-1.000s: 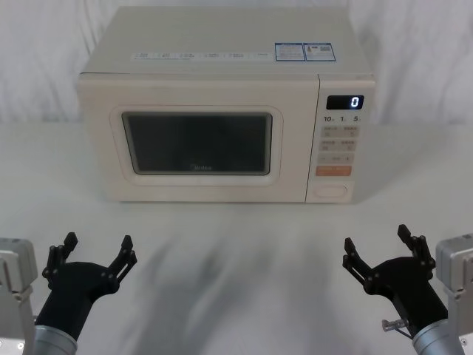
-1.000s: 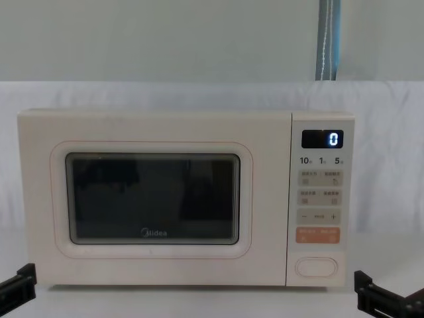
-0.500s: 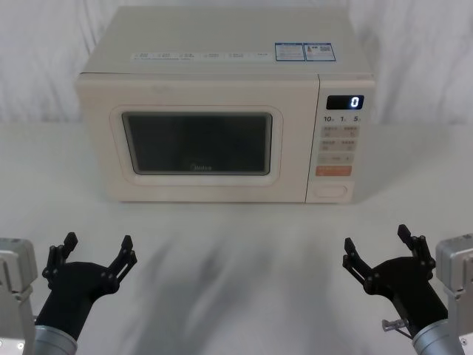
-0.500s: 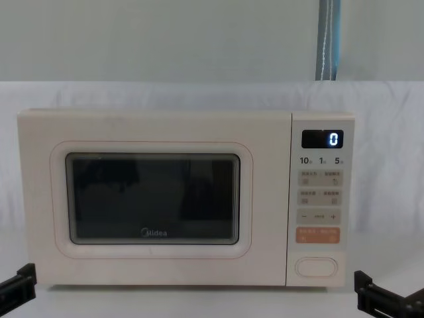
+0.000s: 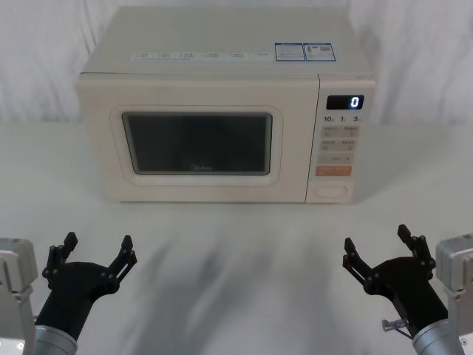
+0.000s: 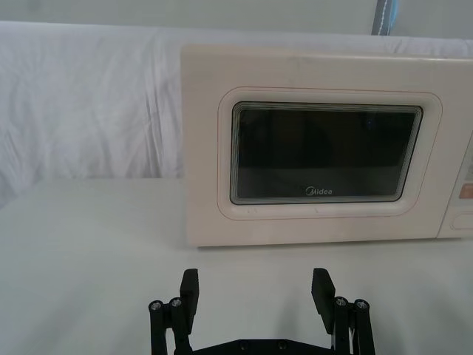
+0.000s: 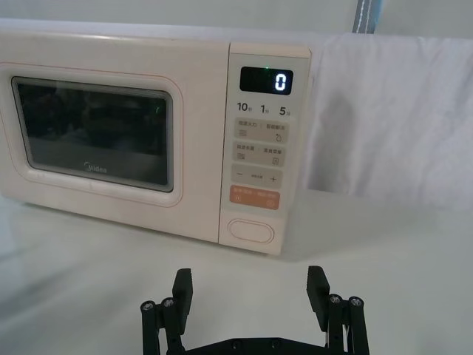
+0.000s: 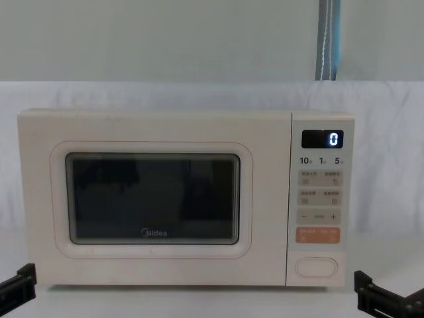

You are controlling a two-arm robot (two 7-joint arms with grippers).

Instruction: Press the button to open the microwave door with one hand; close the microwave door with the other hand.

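Note:
A cream microwave stands at the back of the white table, its door (image 5: 199, 140) (image 8: 152, 199) (image 6: 329, 155) (image 7: 96, 137) shut flush with the body. The wide oval button (image 5: 330, 191) (image 8: 316, 266) (image 7: 250, 231) sits at the bottom of the keypad strip, under the orange key. My left gripper (image 5: 92, 254) (image 6: 256, 290) hovers open over the table's near left, well short of the door. Over the near right, my right gripper (image 5: 382, 250) (image 7: 250, 290) is open too, far in front of the button. Neither touches anything.
The display (image 5: 345, 102) reads 0. A white cloth (image 5: 236, 244) covers the table and the wall behind. Open tabletop lies between the grippers and the microwave's front. A blue-grey strip (image 8: 328, 40) hangs behind at the upper right.

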